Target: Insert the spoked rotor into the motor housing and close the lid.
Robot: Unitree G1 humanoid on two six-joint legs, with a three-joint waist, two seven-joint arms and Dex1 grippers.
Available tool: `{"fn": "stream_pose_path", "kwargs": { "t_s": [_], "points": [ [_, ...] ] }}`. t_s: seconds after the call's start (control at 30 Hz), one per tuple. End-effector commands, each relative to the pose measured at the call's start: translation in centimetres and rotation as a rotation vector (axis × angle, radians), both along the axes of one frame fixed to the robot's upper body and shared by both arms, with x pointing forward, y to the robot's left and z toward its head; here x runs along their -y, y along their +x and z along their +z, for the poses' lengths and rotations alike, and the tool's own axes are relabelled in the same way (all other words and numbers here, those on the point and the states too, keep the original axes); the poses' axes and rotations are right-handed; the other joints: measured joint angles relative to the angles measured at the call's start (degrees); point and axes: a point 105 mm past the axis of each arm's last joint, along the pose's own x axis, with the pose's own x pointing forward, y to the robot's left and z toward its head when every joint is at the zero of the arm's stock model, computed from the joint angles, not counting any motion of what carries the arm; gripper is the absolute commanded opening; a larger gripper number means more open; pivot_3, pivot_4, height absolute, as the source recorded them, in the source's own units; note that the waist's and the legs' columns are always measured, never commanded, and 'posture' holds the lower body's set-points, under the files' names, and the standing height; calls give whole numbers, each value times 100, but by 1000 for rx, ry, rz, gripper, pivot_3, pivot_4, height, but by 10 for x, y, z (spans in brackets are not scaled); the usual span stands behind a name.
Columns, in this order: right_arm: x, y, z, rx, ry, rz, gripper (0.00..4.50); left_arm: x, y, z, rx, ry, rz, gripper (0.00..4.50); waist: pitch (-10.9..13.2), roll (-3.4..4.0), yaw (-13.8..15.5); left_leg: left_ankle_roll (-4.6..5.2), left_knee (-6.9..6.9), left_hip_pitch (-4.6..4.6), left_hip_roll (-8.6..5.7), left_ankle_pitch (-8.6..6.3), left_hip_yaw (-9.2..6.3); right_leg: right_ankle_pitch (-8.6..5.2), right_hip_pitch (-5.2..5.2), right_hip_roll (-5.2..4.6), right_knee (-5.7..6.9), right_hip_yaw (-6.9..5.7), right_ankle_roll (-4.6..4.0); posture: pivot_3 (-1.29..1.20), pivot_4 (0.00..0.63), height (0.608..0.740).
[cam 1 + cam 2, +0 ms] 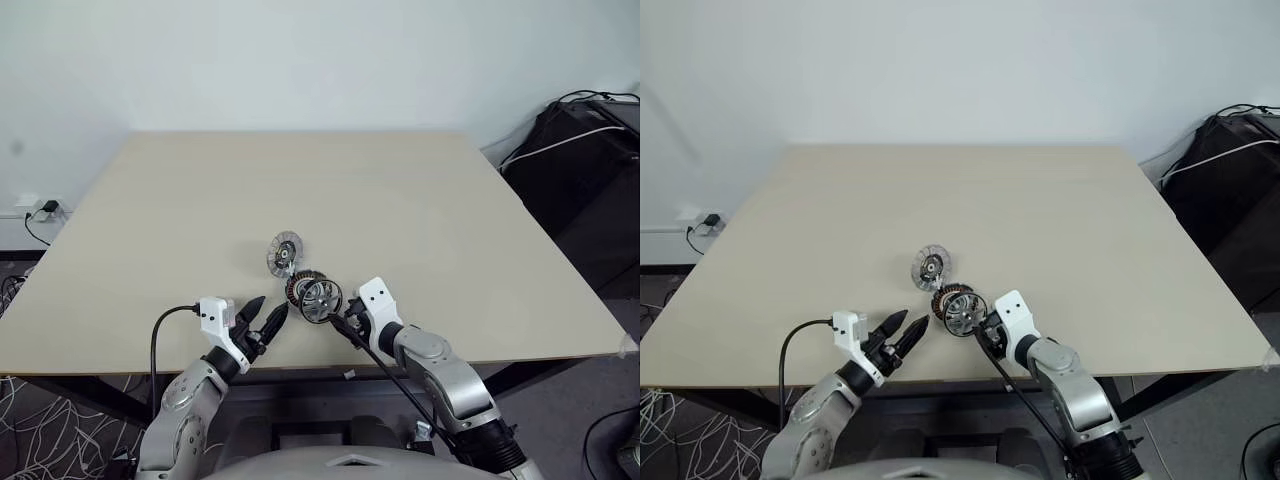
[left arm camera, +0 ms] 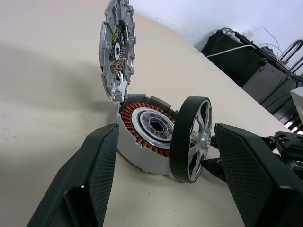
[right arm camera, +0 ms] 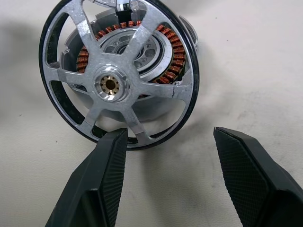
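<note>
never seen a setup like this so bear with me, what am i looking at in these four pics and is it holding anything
This is a humanoid robot with two arms, each ending in a two-fingered black gripper. Two pictures come from cameras in its head, looking down over a beige table. The other two come from cameras on its wrists, looking along the fingers.

On the table is a motor in parts: the motor housing with copper windings, its lid hinged up behind it, and the spoked rotor standing on edge against the housing.

Nothing is held. The left gripper and right gripper are both open, one on each side of the parts.
</note>
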Motion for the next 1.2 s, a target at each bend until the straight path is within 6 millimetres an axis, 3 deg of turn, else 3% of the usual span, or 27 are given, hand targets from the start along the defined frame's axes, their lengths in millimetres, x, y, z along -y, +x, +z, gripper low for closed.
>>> {"fn": "stream_pose_path", "kwargs": {
  "t_s": [0.03, 0.13, 0.17, 0.23, 0.4, 0.8, 0.93, 1.2],
  "points": [
    [0, 9, 11, 56, 8, -7, 3120, 3, 3, 6, 28, -17, -11, 3402, 0, 0, -1, 0, 0, 0, 0, 0, 0, 0, 0, 0, 0, 0, 0, 0, 0, 740],
    [-3, 9, 10, 57, 12, -9, 3120, 3, 3, 6, 25, -14, -11, 3402, 0, 0, -1, 0, 0, 0, 0, 0, 0, 0, 0, 0, 0, 0, 0, 0, 0, 740],
    [-3, 9, 10, 57, 13, -9, 2932, 3, 3, 6, 24, -13, -11, 3402, 0, 0, -1, 0, 0, 0, 0, 0, 0, 0, 0, 0, 0, 0, 0, 0, 0, 740],
    [-5, 10, 10, 57, 16, -8, 2537, 3, 4, 6, 23, -13, -11, 3402, 0, 0, -2, 0, 0, 0, 0, 0, 0, 0, 0, 1, 1, 0, 0, 0, 0, 740],
    [-10, 10, 11, 61, 25, 4, 973, 3, 3, 5, 19, -13, -13, 3402, 0, 0, -2, 0, 1, 0, -1, 0, 0, 0, 1, 0, 1, 0, 0, 0, 0, 740],
    [-8, 9, 15, 68, 23, 8, 973, 5, 2, 2, 6, -15, -19, 3402, -1, 1, -2, 0, 1, 1, -3, 0, 0, 0, 1, 1, 1, 0, 0, 0, 0, 740],
    [-8, 10, 15, 65, 27, 9, 47, 5, 2, 2, 3, -14, -21, 3402, -1, 1, -1, 1, 1, 1, -4, 0, 0, 0, 2, 1, 1, 0, 0, 0, 0, 740],
    [-12, 10, 16, 71, 24, 18, 17, 5, 2, 1, 3, -17, -18, 3402, -1, 1, -5, 0, 1, 2, -5, 1, 0, 1, 1, 3, 2, 0, 0, 0, 0, 740]
  ]
}}
